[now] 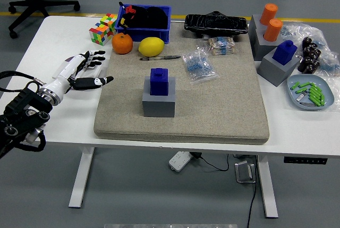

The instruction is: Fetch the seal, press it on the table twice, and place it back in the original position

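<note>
A blue seal (pixel 159 81) stands upright in a grey block holder (pixel 159 101) at the middle of the beige mat (pixel 212 111). My left hand (pixel 87 68) hovers over the white table just left of the mat's edge, fingers spread and holding nothing, well to the left of the seal. A second blue seal (pixel 286 51) sits in another grey holder (pixel 276 68) at the right. The right arm does not show.
Behind the seal lie a pen (pixel 160 57), a lemon (pixel 151 46), an orange (pixel 122 43), a blue bin (pixel 144 22) and a Rubik's cube (pixel 102 28). Bagged items (pixel 198 65), a black tray (pixel 216 24), orange cylinders (pixel 271 22) and a dish (pixel 310 92) of green pieces stand right.
</note>
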